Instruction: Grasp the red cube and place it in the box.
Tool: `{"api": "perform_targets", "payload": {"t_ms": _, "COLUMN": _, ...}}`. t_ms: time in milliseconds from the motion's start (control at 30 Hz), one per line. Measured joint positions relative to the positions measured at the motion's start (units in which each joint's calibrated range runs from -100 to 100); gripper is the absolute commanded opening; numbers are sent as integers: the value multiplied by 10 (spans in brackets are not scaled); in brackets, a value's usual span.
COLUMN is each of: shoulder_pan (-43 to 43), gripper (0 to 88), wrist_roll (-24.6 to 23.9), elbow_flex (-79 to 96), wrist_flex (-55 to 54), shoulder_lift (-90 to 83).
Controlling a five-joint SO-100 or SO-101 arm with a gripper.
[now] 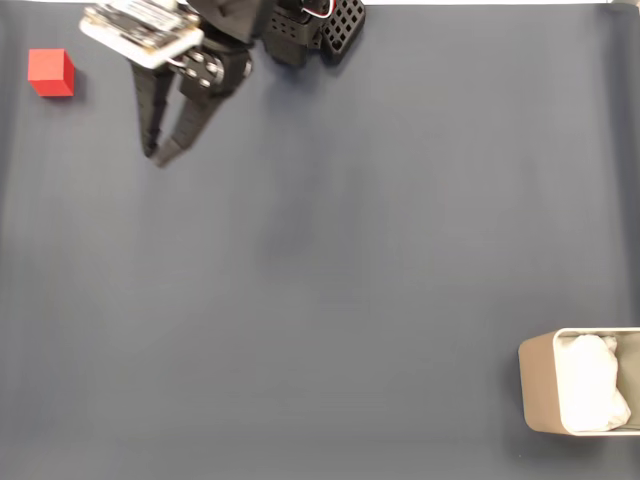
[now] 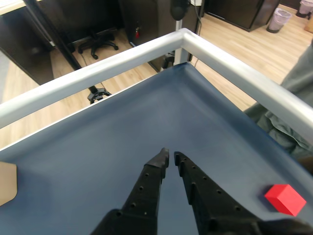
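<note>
Dark blue matting covers the tabletop (image 2: 98,161), edged by a pale metal rail (image 2: 112,63) that turns a corner at the far side in the wrist view. Nearest the wrist camera, the hand (image 2: 171,157) points away across the mat, its two black perforated fingers (image 2: 146,191) drawn almost together with only a thin slit between the tips, and nothing held in them. At about four o'clock from those tips sits the cube (image 2: 285,199), resting on the mat and apart from the fingers. A beige corner of the box (image 2: 7,182) shows at nine o'clock, at the picture's edge. Beyond the rail lie a wooden floor, an office chair base (image 2: 93,41) and dark furniture.

From the fixed view above, the hand (image 1: 158,156) hangs near the top at about eleven o'clock, tips aimed downward in the picture. The cube (image 1: 51,72) lies at ten o'clock from it, well apart. Off at the four o'clock corner stands the box (image 1: 540,390), white padding (image 1: 592,385) inside, far from both.
</note>
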Motion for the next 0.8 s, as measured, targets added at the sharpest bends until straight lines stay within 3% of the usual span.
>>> {"api": "perform_targets", "payload": {"t_ms": 800, "shoulder_pan": 203, "gripper": 29, "wrist_roll": -30, "elbow_flex": -43, "wrist_flex": 161, "shoulder_lift": -8}}
